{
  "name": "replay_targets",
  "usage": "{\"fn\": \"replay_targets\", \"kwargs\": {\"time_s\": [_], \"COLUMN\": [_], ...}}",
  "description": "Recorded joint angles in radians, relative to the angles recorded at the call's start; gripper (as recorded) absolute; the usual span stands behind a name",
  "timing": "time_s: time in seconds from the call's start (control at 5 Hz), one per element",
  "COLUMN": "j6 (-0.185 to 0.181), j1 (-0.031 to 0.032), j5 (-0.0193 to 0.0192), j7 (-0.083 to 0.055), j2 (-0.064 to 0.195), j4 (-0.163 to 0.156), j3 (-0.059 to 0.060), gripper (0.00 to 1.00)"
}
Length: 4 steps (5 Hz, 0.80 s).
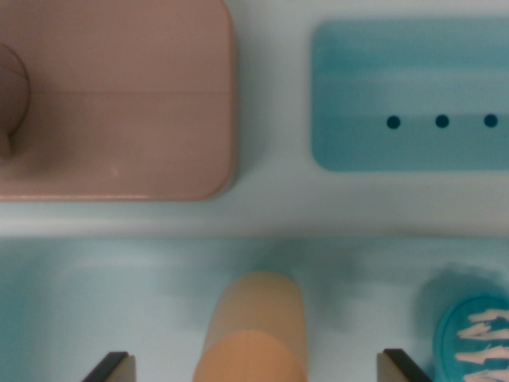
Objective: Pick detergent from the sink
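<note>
Detergent (253,330) btwn open tool (253,368) fingertips, teal brush (471,334) at right, pink board (119,95), teal tray (409,91) behind

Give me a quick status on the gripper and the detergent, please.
Gripper open, jaws either side of the orange cylindrical detergent bottle. Bottle in the pale blue sink, not yet gripped. Teal brush lies to the wrist view's right, clear.

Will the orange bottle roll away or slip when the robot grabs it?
The orange bottle looks round and smooth, so it may slip or roll if nudged sideways. It looks like hard plastic, so probably stiff. The gripper has a finger on each side, which should help hold it.
</note>
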Motion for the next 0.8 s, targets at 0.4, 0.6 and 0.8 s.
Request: {"fn": "replay_targets", "kwargs": {"time_s": [0.4, 0.6, 0.8], "j6": [0.0, 0.0, 0.0], "j1": [0.0, 0.0, 0.0], "j5": [0.0, 0.0, 0.0], "j7": [0.0, 0.0, 0.0], "j2": [0.0, 0.0, 0.0], "j4": [0.0, 0.0, 0.0], "j3": [0.0, 0.0, 0.0], "gripper": [0.0, 0.0, 1.0]}}
